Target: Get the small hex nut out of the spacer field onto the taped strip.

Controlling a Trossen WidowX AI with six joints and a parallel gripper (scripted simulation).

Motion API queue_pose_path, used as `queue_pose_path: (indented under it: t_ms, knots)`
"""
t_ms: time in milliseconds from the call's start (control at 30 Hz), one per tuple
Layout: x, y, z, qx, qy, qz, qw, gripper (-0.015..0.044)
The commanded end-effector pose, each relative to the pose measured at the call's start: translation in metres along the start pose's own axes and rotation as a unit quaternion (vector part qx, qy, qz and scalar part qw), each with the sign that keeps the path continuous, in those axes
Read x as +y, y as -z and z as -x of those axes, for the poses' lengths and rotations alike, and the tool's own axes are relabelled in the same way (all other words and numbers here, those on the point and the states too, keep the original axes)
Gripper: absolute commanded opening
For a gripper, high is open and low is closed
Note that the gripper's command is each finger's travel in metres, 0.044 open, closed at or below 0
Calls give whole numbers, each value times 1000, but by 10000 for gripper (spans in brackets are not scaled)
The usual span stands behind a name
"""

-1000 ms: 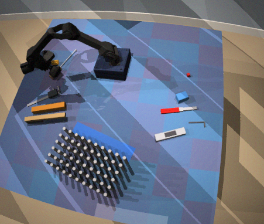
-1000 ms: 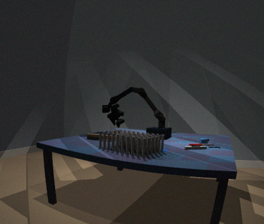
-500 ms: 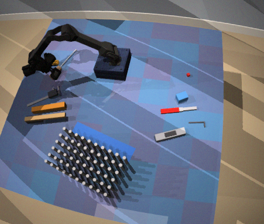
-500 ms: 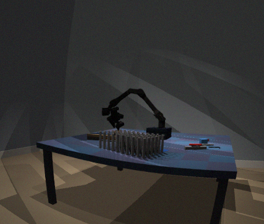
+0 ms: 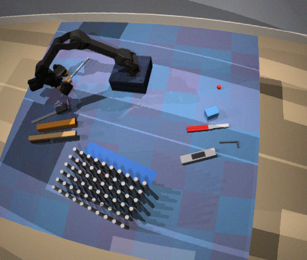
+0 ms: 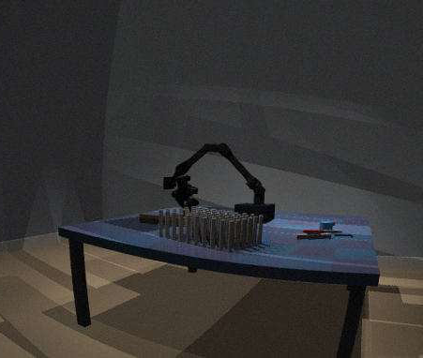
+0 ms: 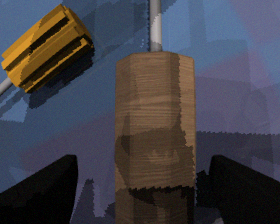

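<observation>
My gripper (image 5: pixel 63 82) (image 7: pixel 145 165) is open and low over the back left of the table, with its fingers on either side of the wooden handle (image 5: pixel 67 80) (image 7: pixel 155 156) of a tool with a thin metal rod (image 5: pixel 80 66) (image 7: pixel 155 10). There is a gap between the handle and each finger. The field of standing spacers (image 5: pixel 103 185) (image 6: pixel 212 227) is at the front left, with the blue taped strip (image 5: pixel 126 161) along its far side. I cannot see the nut among the spacers.
A yellow-handled tool (image 7: pixel 47 46) lies beside the wooden handle. A dark-handled rod tool (image 5: pixel 60 109), an orange bar (image 5: pixel 56 124) and a brown bar (image 5: pixel 52 136) lie between the gripper and the spacers. A red-handled tool (image 5: pixel 205 128), a blue block (image 5: pixel 212 112), a hex key (image 5: pixel 230 141) and a grey plate (image 5: pixel 198 156) lie on the right.
</observation>
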State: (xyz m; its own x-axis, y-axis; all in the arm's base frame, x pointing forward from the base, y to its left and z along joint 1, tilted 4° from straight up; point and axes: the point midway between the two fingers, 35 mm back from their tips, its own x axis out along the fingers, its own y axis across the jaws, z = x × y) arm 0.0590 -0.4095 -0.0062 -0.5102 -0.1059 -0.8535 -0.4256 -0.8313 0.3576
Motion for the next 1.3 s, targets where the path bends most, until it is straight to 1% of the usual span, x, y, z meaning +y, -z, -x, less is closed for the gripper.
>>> queue_pose_path:
  t_ms: [0,200,267,600,633,800,1267]
  knots:
    - [-4,1,-8,-4,1,4,1000,280]
    - [-6,3,-14,-4,1,4,1000,280]
    - [-6,3,-14,-4,1,4,1000,228]
    - [-6,3,-14,-4,1,4,1000,161]
    - [-6,3,-13,-4,1,4,1000,135]
    - [7,-4,15,-4,1,4,1000,3]
    - [37,-43,107,-3,1,2,1000,0]
